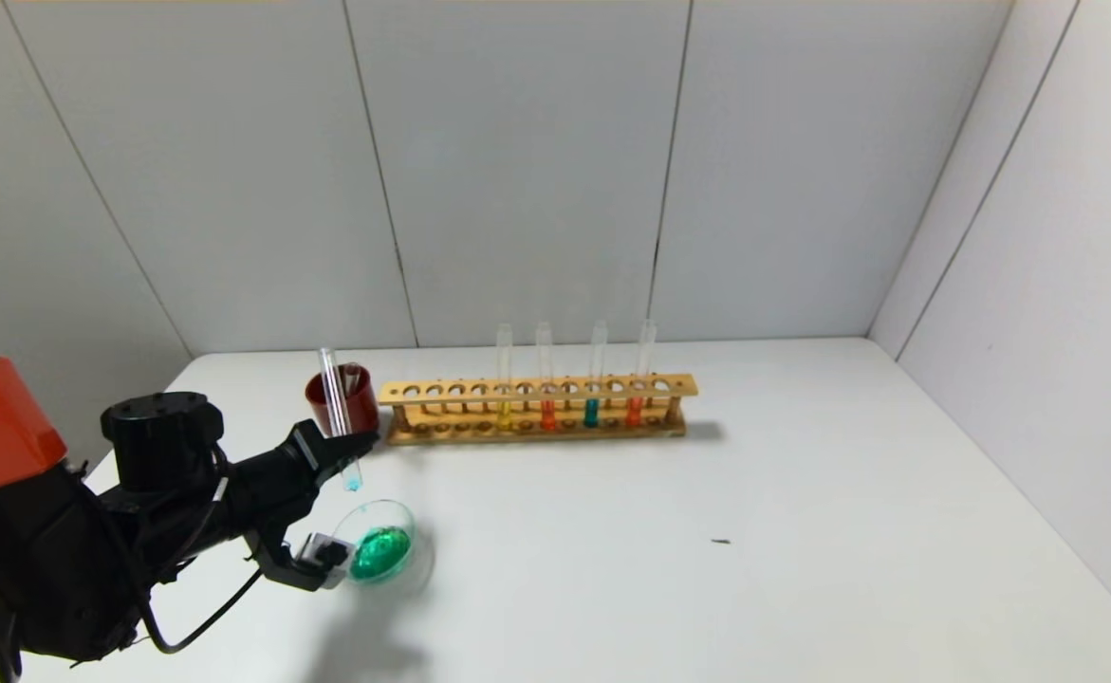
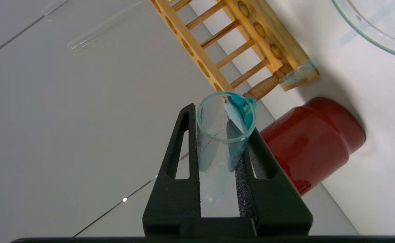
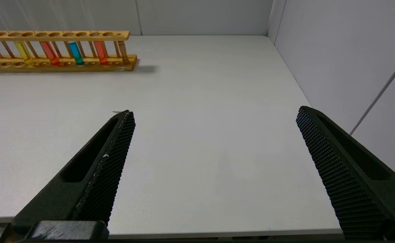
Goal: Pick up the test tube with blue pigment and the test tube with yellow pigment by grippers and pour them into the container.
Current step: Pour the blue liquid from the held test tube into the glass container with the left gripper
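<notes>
My left gripper (image 1: 346, 448) is shut on the test tube with blue pigment (image 1: 332, 389), held nearly upright with its mouth down. Only a blue trace shows at its open mouth, which hangs just above the far rim of the container (image 1: 394, 505), a glass dish holding green liquid. In the left wrist view the tube (image 2: 226, 135) sits between both fingers of the left gripper (image 2: 221, 125). The test tube with yellow pigment (image 1: 504, 379) stands in the wooden rack (image 1: 536, 387). My right gripper (image 3: 214, 113) is open and empty over the table's near right edge.
A dark red cup (image 1: 342, 398) stands just behind the held tube, beside the rack's left end, and also shows in the left wrist view (image 2: 312, 141). The rack also holds a teal tube (image 1: 593, 379) and two orange ones. A small dark speck (image 1: 721, 542) lies mid-table.
</notes>
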`<state>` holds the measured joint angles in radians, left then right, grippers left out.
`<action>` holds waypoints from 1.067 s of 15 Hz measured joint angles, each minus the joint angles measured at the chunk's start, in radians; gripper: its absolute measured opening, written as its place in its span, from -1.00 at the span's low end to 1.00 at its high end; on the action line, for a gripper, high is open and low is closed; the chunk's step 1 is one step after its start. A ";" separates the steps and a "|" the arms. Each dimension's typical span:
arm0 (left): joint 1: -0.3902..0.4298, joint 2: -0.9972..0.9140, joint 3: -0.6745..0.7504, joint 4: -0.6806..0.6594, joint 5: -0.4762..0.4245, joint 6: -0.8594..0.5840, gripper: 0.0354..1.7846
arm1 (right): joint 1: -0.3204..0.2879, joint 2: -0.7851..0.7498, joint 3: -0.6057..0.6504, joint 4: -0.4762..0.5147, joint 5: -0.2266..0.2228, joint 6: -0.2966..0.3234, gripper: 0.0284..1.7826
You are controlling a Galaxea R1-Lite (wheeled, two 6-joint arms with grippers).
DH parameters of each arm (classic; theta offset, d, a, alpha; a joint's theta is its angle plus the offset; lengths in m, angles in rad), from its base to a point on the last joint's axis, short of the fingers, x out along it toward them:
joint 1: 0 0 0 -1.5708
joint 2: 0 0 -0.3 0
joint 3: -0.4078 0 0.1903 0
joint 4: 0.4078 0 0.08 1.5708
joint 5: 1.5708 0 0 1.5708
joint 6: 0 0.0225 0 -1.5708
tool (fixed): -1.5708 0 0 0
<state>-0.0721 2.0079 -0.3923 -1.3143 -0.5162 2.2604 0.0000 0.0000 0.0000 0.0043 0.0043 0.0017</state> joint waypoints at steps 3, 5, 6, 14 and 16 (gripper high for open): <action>-0.001 0.000 0.051 -0.080 0.017 0.016 -0.65 | 0.000 0.000 0.000 0.000 0.000 0.000 0.96; -0.004 -0.002 0.082 -0.134 0.033 0.046 -0.65 | 0.000 0.000 0.000 0.000 0.000 0.000 0.96; -0.008 -0.004 0.099 -0.163 0.050 0.065 -0.65 | 0.000 0.000 0.000 0.000 0.000 0.000 0.96; -0.071 -0.004 0.143 -0.207 0.120 0.080 -0.65 | 0.000 0.002 0.000 0.000 0.000 0.000 0.96; -0.072 -0.004 0.131 -0.206 0.123 0.059 -0.65 | 0.000 0.002 0.000 0.000 0.000 0.000 0.96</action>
<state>-0.1438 2.0036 -0.2611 -1.5206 -0.3934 2.3191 0.0000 0.0019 0.0000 0.0047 0.0038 0.0017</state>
